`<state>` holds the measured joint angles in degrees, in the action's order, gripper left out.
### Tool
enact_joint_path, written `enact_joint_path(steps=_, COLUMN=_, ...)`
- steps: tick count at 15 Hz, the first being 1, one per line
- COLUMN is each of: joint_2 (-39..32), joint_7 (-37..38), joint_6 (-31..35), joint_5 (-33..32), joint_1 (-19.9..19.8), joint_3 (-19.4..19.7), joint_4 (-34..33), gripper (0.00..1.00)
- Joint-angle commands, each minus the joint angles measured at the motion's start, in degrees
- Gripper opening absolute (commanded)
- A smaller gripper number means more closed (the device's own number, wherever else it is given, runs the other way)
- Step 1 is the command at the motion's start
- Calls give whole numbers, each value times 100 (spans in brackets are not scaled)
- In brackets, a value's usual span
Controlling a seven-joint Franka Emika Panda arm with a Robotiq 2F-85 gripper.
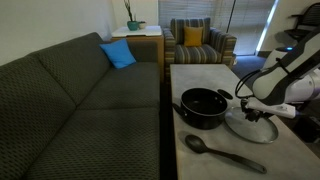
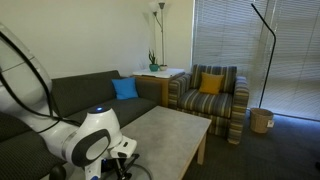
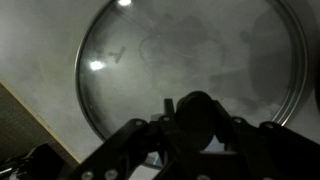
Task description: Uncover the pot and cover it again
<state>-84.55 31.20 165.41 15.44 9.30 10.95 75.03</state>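
The black pot (image 1: 203, 106) stands uncovered on the table in an exterior view, its inside showing. Its round glass lid (image 1: 250, 126) lies flat to the right of it, low over or on the tabletop; I cannot tell which. My gripper (image 1: 254, 108) comes down onto the lid's middle. In the wrist view the glass lid (image 3: 180, 50) fills the frame over the grey tabletop, and my gripper (image 3: 197, 118) is shut on its black knob (image 3: 195, 104). The robot's own body (image 2: 95, 140) hides the pot and lid in an exterior view.
A long black spoon (image 1: 222, 154) lies on the table (image 1: 200, 75) in front of the pot. A dark sofa (image 1: 80, 95) with a blue cushion (image 1: 118, 54) runs along the table's left side. A striped armchair (image 1: 200, 45) stands behind it.
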Motion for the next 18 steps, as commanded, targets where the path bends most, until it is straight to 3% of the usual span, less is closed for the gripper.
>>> enact_joint_path(steps=1, joint_2=6, joint_7=70, joint_6=-382, joint_5=-71, joint_1=-46, joint_3=33, joint_4=-31, gripper=14)
enact_joint_path(steps=4, joint_2=21, joint_7=121, joint_6=-366, joint_5=-86, joint_1=-50, joint_3=-1, joint_4=-15, gripper=14)
enact_joint_path(steps=5, joint_2=21, joint_7=89, joint_6=-311, joint_5=-88, joint_1=-61, joint_3=-39, joint_4=-24, gripper=36)
enact_joint_path(steps=6, joint_2=21, joint_7=80, joint_6=-250, joint_5=-93, joint_1=-43, joint_3=-44, joint_4=-32, gripper=64)
enact_joint_path(steps=8, joint_2=102, joint_7=101, joint_6=-163, joint_5=-21, joint_1=84, joint_3=36, joint_4=104, gripper=69)
enact_joint_path(steps=12, joint_2=519, joint_7=305, joint_6=-30, joint_5=-7, joint_1=457, joint_3=292, joint_4=662, gripper=97)
enact_joint_path(steps=18, joint_2=1368, joint_7=661, joint_6=228, joint_5=-171, joint_1=1201, joint_3=794, joint_4=1730, gripper=100)
